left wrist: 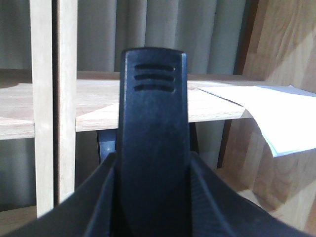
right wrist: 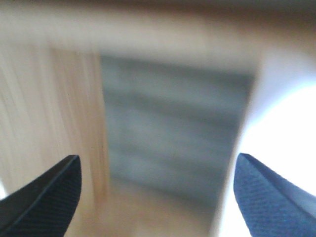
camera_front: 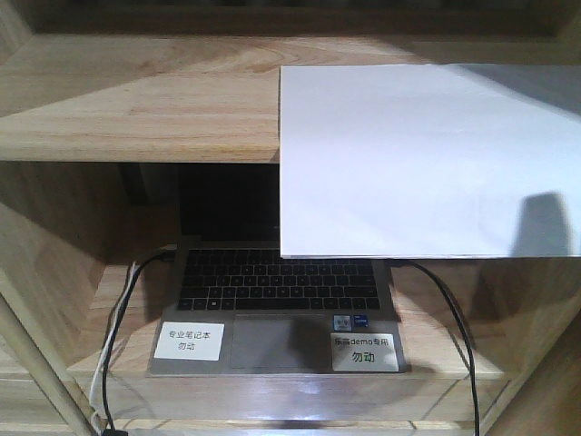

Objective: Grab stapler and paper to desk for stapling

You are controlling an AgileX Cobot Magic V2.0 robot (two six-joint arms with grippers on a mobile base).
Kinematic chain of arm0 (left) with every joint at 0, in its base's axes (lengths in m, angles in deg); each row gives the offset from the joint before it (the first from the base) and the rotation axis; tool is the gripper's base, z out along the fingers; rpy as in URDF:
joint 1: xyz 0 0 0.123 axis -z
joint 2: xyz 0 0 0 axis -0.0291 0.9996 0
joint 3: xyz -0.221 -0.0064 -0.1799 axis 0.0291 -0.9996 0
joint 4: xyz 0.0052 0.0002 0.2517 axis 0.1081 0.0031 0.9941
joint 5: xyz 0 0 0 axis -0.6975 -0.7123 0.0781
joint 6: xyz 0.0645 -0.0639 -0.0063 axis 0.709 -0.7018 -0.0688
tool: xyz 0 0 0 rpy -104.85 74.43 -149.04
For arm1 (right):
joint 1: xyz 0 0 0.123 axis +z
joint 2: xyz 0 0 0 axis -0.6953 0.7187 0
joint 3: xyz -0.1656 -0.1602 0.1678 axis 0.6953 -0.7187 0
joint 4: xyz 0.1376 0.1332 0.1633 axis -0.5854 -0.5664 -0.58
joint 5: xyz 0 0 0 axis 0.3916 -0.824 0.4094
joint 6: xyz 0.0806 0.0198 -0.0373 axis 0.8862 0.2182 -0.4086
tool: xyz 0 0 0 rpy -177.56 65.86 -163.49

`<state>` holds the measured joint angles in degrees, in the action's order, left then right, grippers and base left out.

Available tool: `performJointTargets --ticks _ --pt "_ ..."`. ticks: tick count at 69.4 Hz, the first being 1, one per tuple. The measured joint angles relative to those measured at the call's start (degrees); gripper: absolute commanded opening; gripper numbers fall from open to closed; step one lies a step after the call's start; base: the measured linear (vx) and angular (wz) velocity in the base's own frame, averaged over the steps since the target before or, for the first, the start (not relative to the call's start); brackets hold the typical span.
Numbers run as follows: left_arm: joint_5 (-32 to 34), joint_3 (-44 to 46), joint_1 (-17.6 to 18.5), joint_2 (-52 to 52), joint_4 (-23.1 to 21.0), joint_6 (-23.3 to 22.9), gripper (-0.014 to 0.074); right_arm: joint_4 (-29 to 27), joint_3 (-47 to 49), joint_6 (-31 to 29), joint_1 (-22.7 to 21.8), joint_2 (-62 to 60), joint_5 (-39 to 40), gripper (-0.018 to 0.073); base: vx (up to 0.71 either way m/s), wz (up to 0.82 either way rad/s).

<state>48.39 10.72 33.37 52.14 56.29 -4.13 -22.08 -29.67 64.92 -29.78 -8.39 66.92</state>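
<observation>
Wooden shelf (camera_front: pixel 136 100) bears the paper (camera_front: pixel 427 154), upper right; left gripper (left wrist: pixel 154 197) clasps seemingly the stapler (left wrist: pixel 154 123); right gripper (right wrist: pixel 158 195) gapes.

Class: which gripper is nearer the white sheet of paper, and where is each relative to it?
Right. The right gripper has the paper close beside one fingertip; the left gripper, holding the stapler, stands well back from it.

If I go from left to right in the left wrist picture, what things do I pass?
The wooden posts, then the black stapler, then the white paper.
</observation>
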Motion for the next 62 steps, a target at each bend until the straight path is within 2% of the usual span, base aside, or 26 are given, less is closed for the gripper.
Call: performJointTargets --ticks 13,27,38,47,55,62 --pt "0.0 0.0 0.0 0.0 0.0 0.0 -0.0006 2.6 -2.1 0.0 12.7 -0.5 -0.3 0.0591 0.00 0.00" --pt "0.0 0.0 0.0 0.0 0.0 0.0 -0.0006 2.7 -6.3 0.0 20.9 -0.5 -0.8 0.0591 0.00 0.00" --pt "0.0 0.0 0.0 0.0 0.0 0.0 -0.0006 0.7 -11.7 0.0 22.3 -0.4 -0.8 0.0591 0.00 0.00" --pt "0.0 0.0 0.0 0.0 0.0 0.0 -0.0006 -2.0 -16.2 -0.2 22.3 1.3 3.7 0.0591 0.00 0.00" --pt "0.0 0.0 0.0 0.0 0.0 0.0 -0.0006 -4.6 -19.7 -3.0 22.3 5.2 13.8 0.0591 0.00 0.00" --pt "0.0 0.0 0.0 0.0 0.0 0.0 -0.0006 -8.1 -21.8 -9.8 22.3 10.1 26.0 0.0591 0.00 0.00"
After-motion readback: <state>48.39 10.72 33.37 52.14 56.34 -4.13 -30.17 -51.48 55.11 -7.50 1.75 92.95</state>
